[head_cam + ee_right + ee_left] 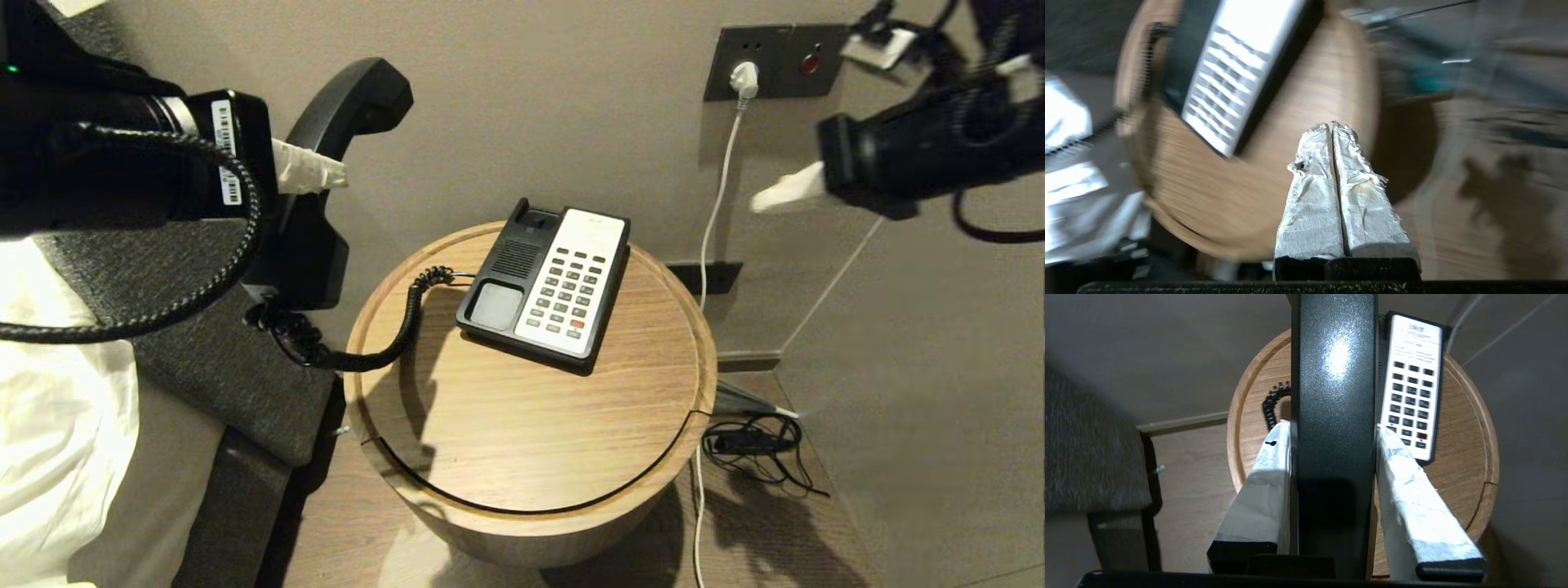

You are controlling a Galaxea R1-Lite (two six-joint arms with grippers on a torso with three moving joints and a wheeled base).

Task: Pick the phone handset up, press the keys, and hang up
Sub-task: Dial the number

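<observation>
Up in the upper left of the frame, your left gripper (314,173) has its white-wrapped fingers (1267,473) clamped on the black handset (339,147), coiled cord (359,343) trailing to the phone base (545,282) mid-frame on the round wooden table (531,425). Right gripper (788,189) sits upper right, fingers pressed together. Keypad (1410,404) printing's too small to read.

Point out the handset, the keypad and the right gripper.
handset (326,147): head view, on its curved grip, held up by the left gripper (322,173).
keypad (571,290): head view, middle of the grey keys.
right gripper (1332,130): right wrist view, at the closed fingertips.
</observation>
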